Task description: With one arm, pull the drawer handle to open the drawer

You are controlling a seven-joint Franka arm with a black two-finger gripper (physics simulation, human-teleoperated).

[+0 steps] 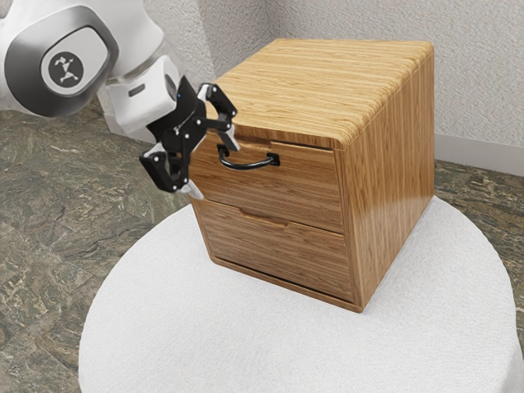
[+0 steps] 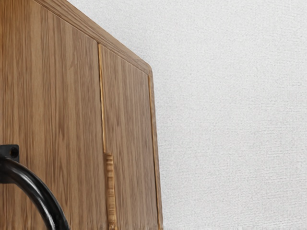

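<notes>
Exterior view, from its left: the Franka arm [image 1: 70, 61] reaches in from the upper corner and ends in the black gripper [image 1: 214, 165]. Its fingers are spread apart, one above and one below the near end of the black bow handle [image 1: 250, 162], touching nothing that I can make out. That spacing probably leaves room to close around the bar. The handle sits on the upper drawer [image 1: 286, 190], whose front looks flush with the wooden cabinet [image 1: 377, 123], so the drawer seems shut. The cabinet stands on the round white table [image 1: 246, 344]. In the wrist view, the handle [image 2: 36, 191] curves just under the hand, which suggests the grasp comes next.
</notes>
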